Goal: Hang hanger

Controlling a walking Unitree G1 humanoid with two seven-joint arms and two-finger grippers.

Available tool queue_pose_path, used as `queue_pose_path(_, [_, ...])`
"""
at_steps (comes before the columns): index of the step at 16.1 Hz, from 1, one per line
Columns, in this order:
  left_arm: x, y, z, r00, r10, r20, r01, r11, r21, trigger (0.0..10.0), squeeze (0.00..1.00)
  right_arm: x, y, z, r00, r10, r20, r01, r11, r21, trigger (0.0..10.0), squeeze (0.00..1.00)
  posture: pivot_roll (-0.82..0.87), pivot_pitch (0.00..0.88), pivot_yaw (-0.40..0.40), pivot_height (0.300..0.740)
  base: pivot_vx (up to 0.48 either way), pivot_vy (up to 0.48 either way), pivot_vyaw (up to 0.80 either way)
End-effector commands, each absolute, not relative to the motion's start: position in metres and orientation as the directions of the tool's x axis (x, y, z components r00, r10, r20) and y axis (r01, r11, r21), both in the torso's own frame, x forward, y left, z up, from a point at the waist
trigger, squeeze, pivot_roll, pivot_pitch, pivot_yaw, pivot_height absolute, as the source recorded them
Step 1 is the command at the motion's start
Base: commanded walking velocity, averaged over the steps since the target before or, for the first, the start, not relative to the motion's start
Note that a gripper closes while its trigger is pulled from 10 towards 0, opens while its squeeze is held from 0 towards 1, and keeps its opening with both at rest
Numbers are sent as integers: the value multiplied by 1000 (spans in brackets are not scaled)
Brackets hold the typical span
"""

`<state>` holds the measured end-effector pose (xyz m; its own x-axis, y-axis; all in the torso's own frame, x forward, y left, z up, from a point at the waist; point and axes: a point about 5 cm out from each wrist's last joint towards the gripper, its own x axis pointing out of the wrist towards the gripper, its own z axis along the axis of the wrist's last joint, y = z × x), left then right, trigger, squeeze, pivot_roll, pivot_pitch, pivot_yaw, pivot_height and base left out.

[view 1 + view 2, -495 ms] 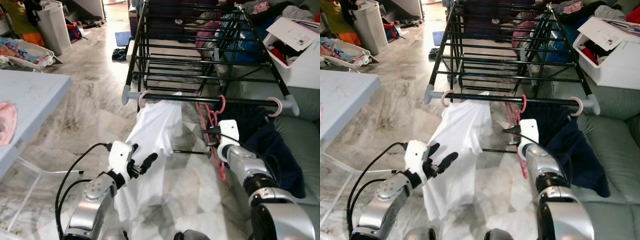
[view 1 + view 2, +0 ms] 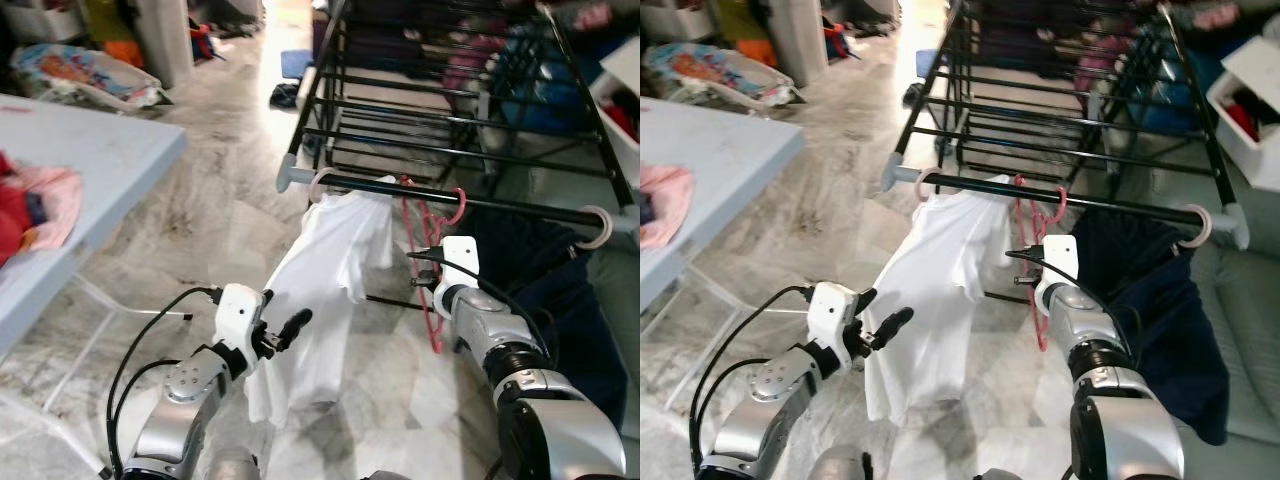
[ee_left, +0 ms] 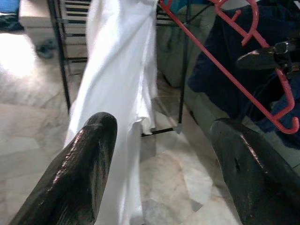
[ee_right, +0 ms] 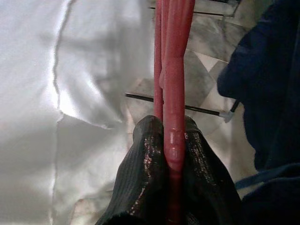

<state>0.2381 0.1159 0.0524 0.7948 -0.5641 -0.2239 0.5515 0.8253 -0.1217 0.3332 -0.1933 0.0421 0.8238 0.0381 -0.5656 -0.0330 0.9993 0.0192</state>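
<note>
A red plastic hanger [image 2: 430, 262] is held up at the front bar [image 2: 500, 207] of the black drying rack, between a white shirt [image 2: 320, 290] and a dark blue garment [image 2: 550, 290]. My right gripper [image 2: 428, 268] is shut on the red hanger [image 4: 171, 93], its black fingers [image 4: 140, 178] pinching the thin frame from both sides. My left gripper [image 2: 285, 330] is open, held low in front of the white shirt [image 3: 117, 93] and touching nothing.
The rack [image 2: 1040, 110] stretches away with several black rails. A light blue table [image 2: 90, 170] with pink and red clothes [image 2: 35, 205] stands at the left. A grey sofa [image 2: 1240, 330] lies at the right. Marble floor [image 2: 220, 200] lies between.
The camera has shifted, so the whole scene sits differently in the frame. My right gripper still holds the hanger near the bar, and the left gripper stays open by the shirt.
</note>
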Motion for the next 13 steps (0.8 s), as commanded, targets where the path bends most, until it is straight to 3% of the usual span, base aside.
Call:
queue_pose_path(1, [241, 116, 57, 800, -560, -215, 552, 828, -103, 10000, 0, 324, -194, 29, 779, 32, -626, -18, 999, 29, 10000, 0, 42, 0, -38, 740, 0, 0, 0])
queue_pose_path(4, [238, 116, 57, 796, -563, -221, 555, 825, -104, 10000, 0, 325, -193, 29, 774, 10, -633, 22, 999, 43, 10000, 0, 45, 0, -35, 740, 0, 0, 0])
queue_pose_path(5, [238, 116, 57, 796, -564, -222, 555, 825, -105, 10000, 0, 324, -193, 27, 772, 4, -636, 32, 998, 45, 10000, 98, 46, 0, -36, 740, 0, 0, 0])
queue_pose_path(6, [238, 116, 56, 795, -563, -224, 555, 825, -105, 10000, 0, 323, -194, 25, 770, -6, -637, 48, 998, 49, 10000, 1000, 46, 0, -36, 740, 0, 0, 0])
queue_pose_path(8, [238, 116, 57, 795, -564, -224, 555, 825, -106, 10000, 0, 322, -193, 24, 771, -6, -637, 48, 998, 48, 10000, 1000, 43, 0, -34, 740, 0, 0, 0])
queue_pose_path(13, [241, 117, 56, 792, -559, -246, 554, 827, -97, 10000, 0, 318, -199, 32, 862, -95, -498, 95, 995, -24, 10000, 1000, 23, 0, 1, 740, 0, 0, 0])
